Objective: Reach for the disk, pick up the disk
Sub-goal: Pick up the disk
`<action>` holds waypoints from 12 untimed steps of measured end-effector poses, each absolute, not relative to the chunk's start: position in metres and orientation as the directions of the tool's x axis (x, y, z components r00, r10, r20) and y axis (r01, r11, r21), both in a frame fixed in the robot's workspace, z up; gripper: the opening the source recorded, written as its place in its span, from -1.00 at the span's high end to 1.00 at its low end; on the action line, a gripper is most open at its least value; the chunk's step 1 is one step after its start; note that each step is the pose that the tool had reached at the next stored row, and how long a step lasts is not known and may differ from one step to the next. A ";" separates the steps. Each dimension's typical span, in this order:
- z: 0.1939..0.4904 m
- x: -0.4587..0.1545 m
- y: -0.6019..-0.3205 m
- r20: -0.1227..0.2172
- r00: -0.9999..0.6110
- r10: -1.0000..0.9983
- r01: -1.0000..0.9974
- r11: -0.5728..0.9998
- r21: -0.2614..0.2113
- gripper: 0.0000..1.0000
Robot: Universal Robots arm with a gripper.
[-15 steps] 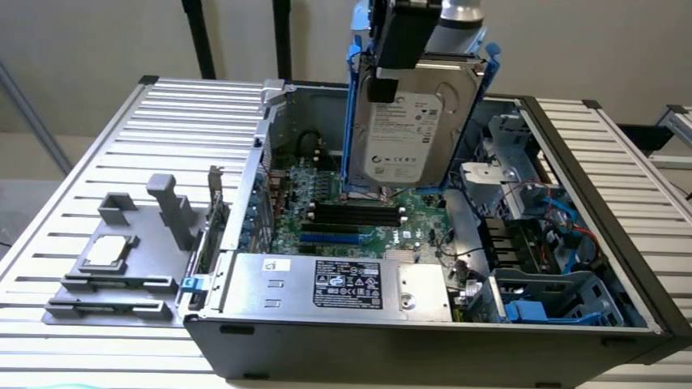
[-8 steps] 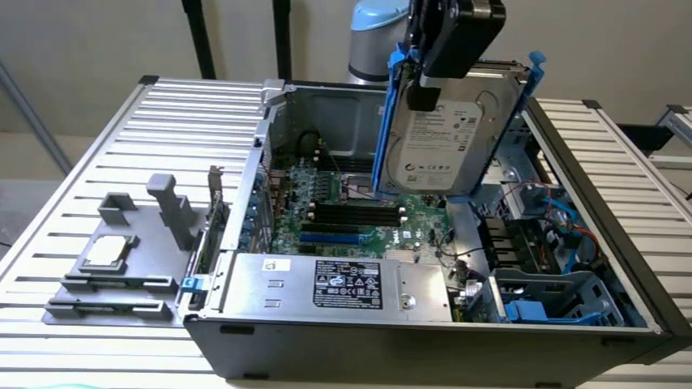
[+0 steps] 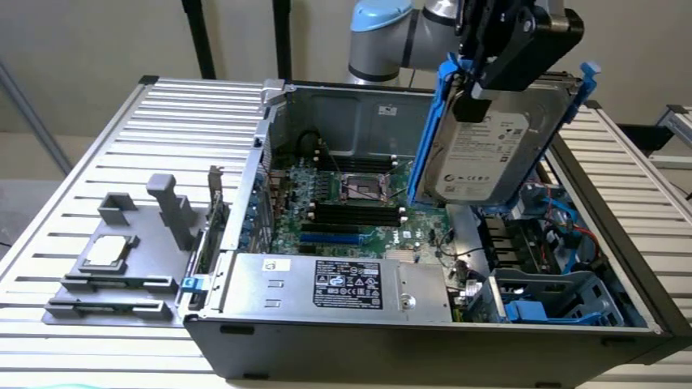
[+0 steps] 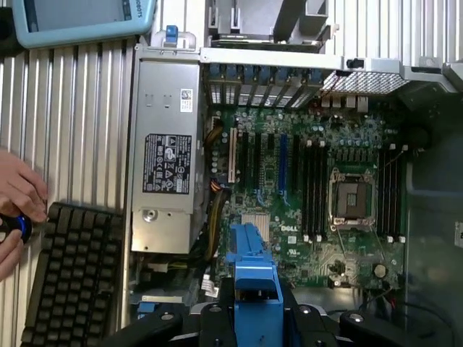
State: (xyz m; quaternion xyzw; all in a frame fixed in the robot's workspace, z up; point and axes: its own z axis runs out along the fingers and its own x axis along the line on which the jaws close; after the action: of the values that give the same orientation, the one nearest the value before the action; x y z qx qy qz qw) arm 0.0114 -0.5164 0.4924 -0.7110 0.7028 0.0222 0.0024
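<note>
The disk (image 3: 484, 154), a silver-grey hard drive with a white label in a bright blue caddy, hangs upright above the open computer case (image 3: 433, 340), over its right side in the exterior view. My gripper (image 3: 478, 87) is shut on the disk's upper edge, and the black fingers clamp the blue frame. In the wrist view the blue caddy (image 4: 252, 278) sticks out between my gripper (image 4: 255, 314) fingers, with the motherboard (image 4: 318, 181) far below it. The disk touches nothing in the case.
Inside the case lie the motherboard (image 3: 346, 207), a large silver box with a black label (image 3: 335, 284) and blue drive bays (image 3: 552, 300). A grey fixture (image 3: 130, 259) with a small chip (image 3: 105, 254) stands at the exterior view's left. A keyboard (image 4: 72, 275) and a person's hand (image 4: 18, 210) are beside the case.
</note>
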 end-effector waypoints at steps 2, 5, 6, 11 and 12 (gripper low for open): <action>0.492 0.019 -0.521 -0.035 0.011 -0.999 -1.000 -0.012 0.029 0.35; 0.492 0.029 -0.528 -0.035 0.011 -0.999 -0.999 -0.012 0.030 0.35; 0.492 0.032 -0.531 -0.035 0.011 -0.999 -0.999 -0.012 0.030 0.35; 0.492 0.046 -0.544 -0.035 0.011 -0.999 -0.999 -0.012 0.032 0.35; 0.492 0.049 -0.547 -0.035 0.011 -0.999 -0.999 -0.012 0.032 0.35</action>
State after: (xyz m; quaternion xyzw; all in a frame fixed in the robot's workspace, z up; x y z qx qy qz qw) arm 0.0488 -0.5471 0.4924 -0.7110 0.7028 0.0239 0.0008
